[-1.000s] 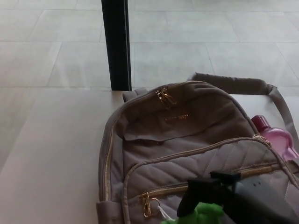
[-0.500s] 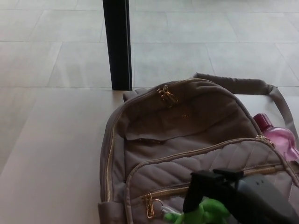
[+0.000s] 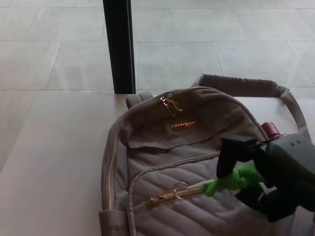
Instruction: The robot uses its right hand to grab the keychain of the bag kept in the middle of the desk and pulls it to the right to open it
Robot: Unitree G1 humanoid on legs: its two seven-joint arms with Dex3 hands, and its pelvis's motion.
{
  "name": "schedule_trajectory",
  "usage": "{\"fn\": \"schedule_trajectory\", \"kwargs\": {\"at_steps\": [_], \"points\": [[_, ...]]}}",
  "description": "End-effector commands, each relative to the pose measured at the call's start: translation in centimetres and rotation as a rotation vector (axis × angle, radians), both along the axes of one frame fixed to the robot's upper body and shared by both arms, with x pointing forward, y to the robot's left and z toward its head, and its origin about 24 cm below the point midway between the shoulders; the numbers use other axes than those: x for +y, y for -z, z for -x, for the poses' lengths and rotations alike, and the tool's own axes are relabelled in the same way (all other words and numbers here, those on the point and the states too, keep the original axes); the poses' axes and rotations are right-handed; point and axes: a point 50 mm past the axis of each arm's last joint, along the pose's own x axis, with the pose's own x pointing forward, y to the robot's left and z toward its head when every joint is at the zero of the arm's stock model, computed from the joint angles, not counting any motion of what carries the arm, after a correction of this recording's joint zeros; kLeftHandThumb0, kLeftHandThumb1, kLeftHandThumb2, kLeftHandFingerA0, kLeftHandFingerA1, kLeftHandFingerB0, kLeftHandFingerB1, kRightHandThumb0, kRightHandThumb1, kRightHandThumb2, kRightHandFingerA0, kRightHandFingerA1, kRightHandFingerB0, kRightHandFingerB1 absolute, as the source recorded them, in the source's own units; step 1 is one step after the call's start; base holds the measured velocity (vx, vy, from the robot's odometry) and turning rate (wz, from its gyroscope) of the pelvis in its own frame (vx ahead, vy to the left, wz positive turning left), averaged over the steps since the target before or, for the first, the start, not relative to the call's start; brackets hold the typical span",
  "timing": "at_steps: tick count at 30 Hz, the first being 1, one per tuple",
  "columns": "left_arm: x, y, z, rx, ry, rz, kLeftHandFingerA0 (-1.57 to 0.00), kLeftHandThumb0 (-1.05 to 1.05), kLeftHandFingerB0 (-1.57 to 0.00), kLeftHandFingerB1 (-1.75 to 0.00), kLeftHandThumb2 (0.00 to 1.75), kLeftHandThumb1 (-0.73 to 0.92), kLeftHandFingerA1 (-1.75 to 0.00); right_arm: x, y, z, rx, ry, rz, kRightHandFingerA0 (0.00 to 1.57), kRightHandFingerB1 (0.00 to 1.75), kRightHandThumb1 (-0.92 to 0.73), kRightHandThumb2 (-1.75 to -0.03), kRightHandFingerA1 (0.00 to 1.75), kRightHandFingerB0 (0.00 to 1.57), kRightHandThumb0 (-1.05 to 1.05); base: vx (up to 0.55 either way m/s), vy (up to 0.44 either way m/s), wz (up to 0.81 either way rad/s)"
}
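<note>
Pale surface [image 3: 54,162] carries the quilted grey fabric backpack [image 3: 187,147]; the right robot hand [image 3: 275,172], clamped on the green rubbery keychain [image 3: 231,181], should pull steadily rightward along the zip line.

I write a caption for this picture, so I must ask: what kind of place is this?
Probably an indoor room, perhaps an office or a lab. A pale desk holds a grey backpack, the floor beyond is of large light tiles, and a black post rises behind the desk.

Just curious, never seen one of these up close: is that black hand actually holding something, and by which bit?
Yes. The right hand is shut on the green keychain, gripping its right end; the left end leads to the gold zipper pull on the backpack.
</note>
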Motion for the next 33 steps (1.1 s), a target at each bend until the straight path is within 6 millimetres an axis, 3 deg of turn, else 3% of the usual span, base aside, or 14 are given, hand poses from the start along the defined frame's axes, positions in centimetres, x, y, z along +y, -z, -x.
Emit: {"fn": "schedule_trajectory", "kwargs": {"at_steps": [1,7,10,13,15,19,21,24,25,27,28,29,33], "points": [[0.5,-0.6,0.0,0.008,0.029,-0.023,-0.54,-0.65,-0.72,-0.45,0.59,0.58,-0.59,0.0,-0.6,-0.1,0.046,-0.052,0.053,1.07,1.75,-0.41,-1.39,1.75,0.77,-0.32,0.0,0.0,0.0],[0.5,-0.6,0.3,0.01,0.034,-0.019,-0.55,-0.64,-0.72,-0.46,0.58,0.57,-0.56,-0.4,-0.5,0.0,0.068,-0.045,0.075,1.06,1.69,-0.41,-1.38,1.75,0.8,-0.31,0.0,0.0,0.0],[0.5,-0.5,0.3,0.017,0.031,-0.014,-0.48,-0.65,-0.71,-0.45,0.58,0.58,-0.58,-1.3,-0.1,0.1,0.084,-0.022,0.097,1.03,1.7,-0.46,-1.33,1.75,0.78,-0.28,0.0,0.0,0.0],[0.5,-0.5,0.3,0.011,0.03,-0.006,-0.54,-0.67,-0.7,-0.45,0.59,0.58,-0.64,-2.0,0.0,0.1,0.085,-0.009,0.125,1.02,1.7,-0.46,-1.32,1.75,0.77,-0.27,0.0,0.0,0.0],[0.5,-0.5,0.4,0.012,0.036,-0.01,-0.49,-0.66,-0.7,-0.46,0.58,0.58,-0.64,-2.7,0.1,0.2,0.078,-0.002,0.149,0.99,1.69,-0.51,-1.24,1.75,0.73,-0.26,0.0,0.0,0.0],[0.5,-0.5,0.6,0.011,0.021,0.003,-0.49,-0.65,-0.71,-0.45,0.58,0.57,-0.58,-4.3,0.2,0.1,0.079,0.036,0.18,0.99,1.71,-0.48,-1.28,1.75,0.73,-0.26,0.0,0.0,0.0],[0.5,-0.4,0.6,-0.002,0.011,0.007,-0.57,-0.67,-0.73,-0.45,0.58,0.56,-0.6,-5.6,0.3,0.0,0.078,0.068,0.196,1.0,1.69,-0.46,-1.31,1.75,0.75,-0.26,0.0,0.0,0.0],[0.5,-0.5,0.7,0.01,0.027,0.005,-0.52,-0.69,-0.71,-0.45,0.58,0.57,-0.57,-6.7,0.2,0.0,0.079,0.089,0.201,0.95,1.62,-0.5,-1.24,1.75,0.76,-0.24,0.0,0.0,0.0],[0.5,-0.5,0.7,0.015,0.025,0.003,-0.52,-0.65,-0.71,-0.45,0.58,0.57,-0.54,-7.1,0.2,0.0,0.076,0.1,0.206,1.21,1.29,-0.49,-1.17,1.43,0.98,-0.31,0.0,0.0,0.0],[0.5,-0.4,0.8,0.021,0.023,0.006,-0.53,-0.63,-0.7,-0.45,0.58,0.58,-0.53,-8.0,0.1,-0.1,0.073,0.132,0.202,1.2,1.28,-0.49,-1.17,1.42,0.97,-0.32,0.0,0.0,0.0],[0.5,-0.3,0.8,0.032,0.018,0.007,-0.53,-0.63,-0.69,-0.44,0.58,0.58,-0.51,-8.3,0.0,-0.1,0.065,0.149,0.213,1.19,1.28,-0.49,-1.18,1.41,0.95,-0.32,0.0,0.0,0.0],[0.5,-0.2,0.9,0.036,0.002,0.007,-0.53,-0.63,-0.7,-0.44,0.58,0.57,-0.51,-8.5,-0.1,-0.2,0.06,0.152,0.205,0.92,1.73,-0.46,-1.2,1.75,0.64,-0.21,0.0,0.0,0.0],[0.4,-0.2,1.1,0.028,0.003,0.016,-0.48,-0.63,-0.7,-0.44,0.58,0.57,-0.55,-9.2,-0.4,-0.4,0.041,0.179,0.205,0.9,1.69,-0.47,-1.14,1.75,0.62,-0.22,0.0,0.0,0.0]]}}
